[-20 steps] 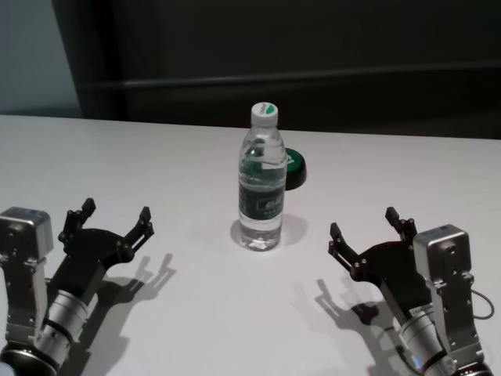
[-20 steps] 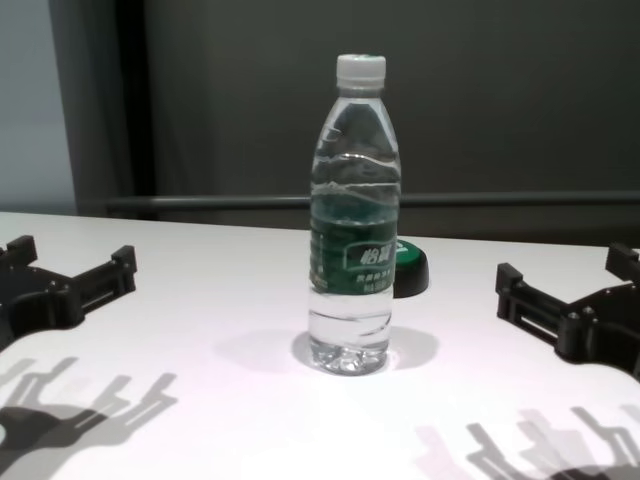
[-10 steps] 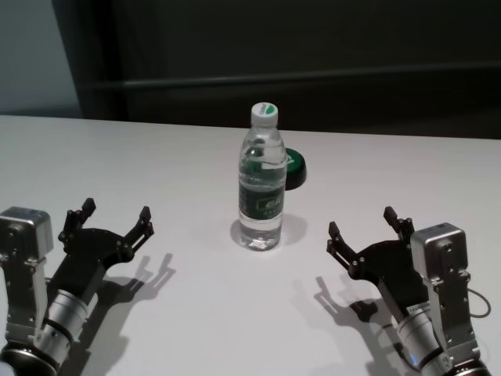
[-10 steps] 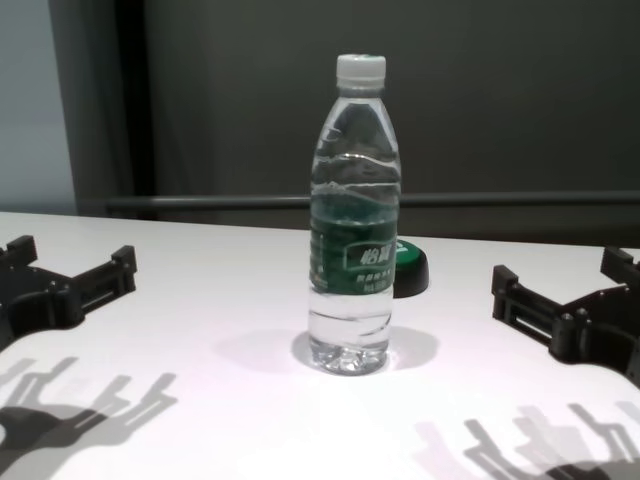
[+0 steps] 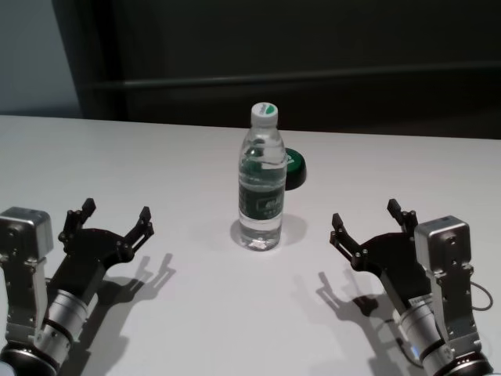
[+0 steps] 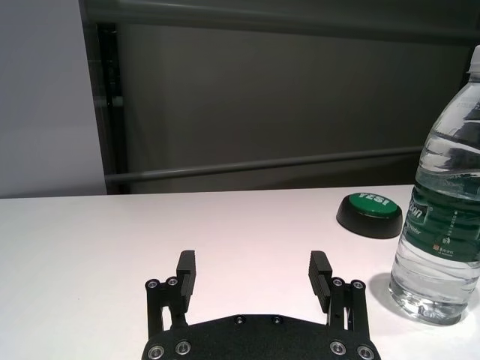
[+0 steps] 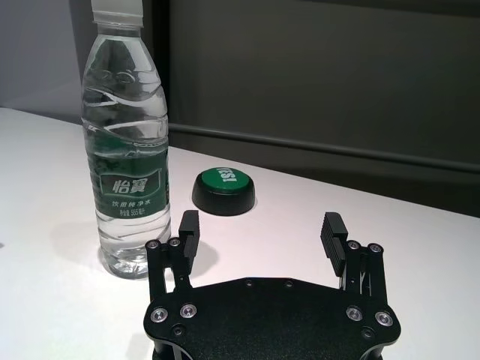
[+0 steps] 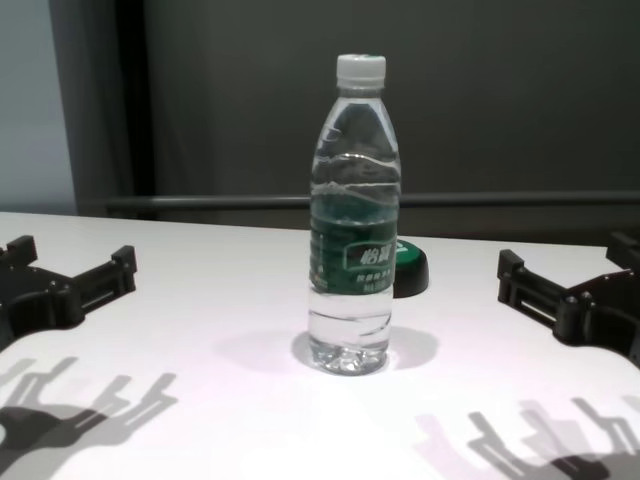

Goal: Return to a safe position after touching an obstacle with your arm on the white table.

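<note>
1. The black-and-green disc (image 8: 410, 270) sits just behind the water bottle (image 8: 353, 215) in the chest view, its left part hidden by the bottle.
2. The bottle's cap is cut off at the edge of both wrist views.
3. In the chest view the right gripper (image 8: 570, 292) runs off the right edge, and the left gripper (image 8: 68, 272) off the left.
4. The label's small print is too small to read.

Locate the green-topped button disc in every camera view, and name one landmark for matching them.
Head view: green-topped button disc sits just behind the water bottle, on its right.
Left wrist view: disc beside the bottle, beyond the left hand.
Right wrist view: disc beyond the right hand.
Chest view: disc mostly hidden behind the bottle.
Shared landmark: the bottle.
</note>
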